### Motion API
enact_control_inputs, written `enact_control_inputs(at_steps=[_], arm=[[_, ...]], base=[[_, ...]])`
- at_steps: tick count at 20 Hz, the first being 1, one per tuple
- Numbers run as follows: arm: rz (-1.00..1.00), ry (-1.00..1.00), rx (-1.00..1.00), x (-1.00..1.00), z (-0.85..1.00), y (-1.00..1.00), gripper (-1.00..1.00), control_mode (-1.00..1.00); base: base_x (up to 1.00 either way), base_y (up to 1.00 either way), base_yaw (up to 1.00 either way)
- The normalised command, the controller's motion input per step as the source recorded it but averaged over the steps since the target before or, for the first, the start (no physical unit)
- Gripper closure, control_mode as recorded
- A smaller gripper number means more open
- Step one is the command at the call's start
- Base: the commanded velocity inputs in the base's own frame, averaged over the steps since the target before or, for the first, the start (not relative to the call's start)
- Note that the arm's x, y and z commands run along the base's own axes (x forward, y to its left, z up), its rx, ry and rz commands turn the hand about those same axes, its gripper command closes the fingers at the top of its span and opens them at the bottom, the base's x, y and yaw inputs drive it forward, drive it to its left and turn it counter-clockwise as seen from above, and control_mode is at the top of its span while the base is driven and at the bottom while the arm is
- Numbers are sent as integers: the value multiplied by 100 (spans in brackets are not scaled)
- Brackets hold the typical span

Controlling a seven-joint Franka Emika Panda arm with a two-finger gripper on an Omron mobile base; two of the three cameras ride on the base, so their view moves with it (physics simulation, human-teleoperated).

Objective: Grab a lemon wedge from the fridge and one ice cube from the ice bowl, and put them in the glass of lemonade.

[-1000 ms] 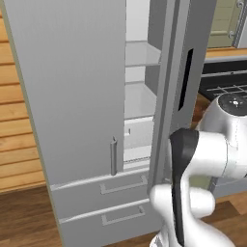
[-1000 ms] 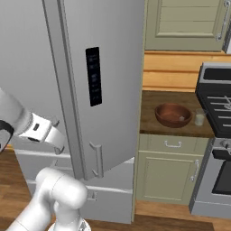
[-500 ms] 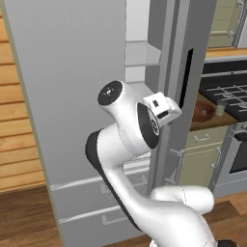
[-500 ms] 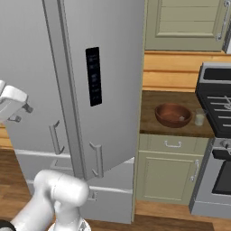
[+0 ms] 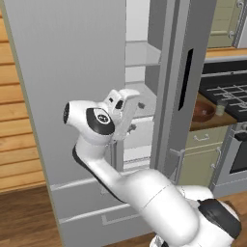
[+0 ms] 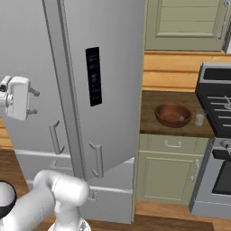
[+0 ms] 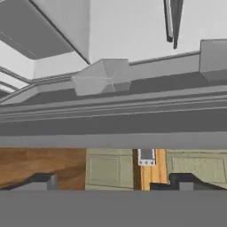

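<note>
Fridge (image 5: 62, 72): tall grey double-door unit with a black dispenser panel (image 6: 94, 76) on its right door and two drawers below; the right door stands swung open, showing pale shelves (image 5: 141, 53) inside, on which no contents can be made out. The lemon wedge cannot be picked out in any view. Tool (image 5: 134, 116): raised in front of the open gap between the two doors, at about the height of the lower shelf, fingers spread apart and holding nothing; in the right base view it (image 6: 32, 101) shows against the grey door face, left of the vertical bar handles (image 6: 55, 137). The hand view looks along grey fridge edges and ledges, with the two dark fingertips (image 7: 42, 181) set wide at the bottom and strips of wood floor and beige cabinet between them. The white arm's elbow and upper links stand between the left base camera and the fridge's lower drawers. Table (image 6: 149, 122): wooden top to the right of the fridge, over beige cabinets (image 6: 169, 173). Ice bowl (image 6: 173, 115): round reddish-brown, on this table, with a small pale ice cube (image 6: 181, 118) inside near its right side. Glass of lemonade (image 6: 199, 117): short clear tumbler, just beside the bowl on its right, next to the dark stove (image 6: 216, 103).
</note>
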Motion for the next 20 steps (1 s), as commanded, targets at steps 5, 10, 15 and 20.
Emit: enact_control_inputs(at_steps=[5,10,15,20], arm=[[0,28,-35,71,0,0,-100,-100],[0,5,-19,30,0,-8,-100,-100],[-2,1,-1,-9,-5,-64,-100,-100],[-10,0,0,-25,0,-97,-100,-100]], base=[[0,0,0],[0,0,0],[0,0,0],[0,0,0]])
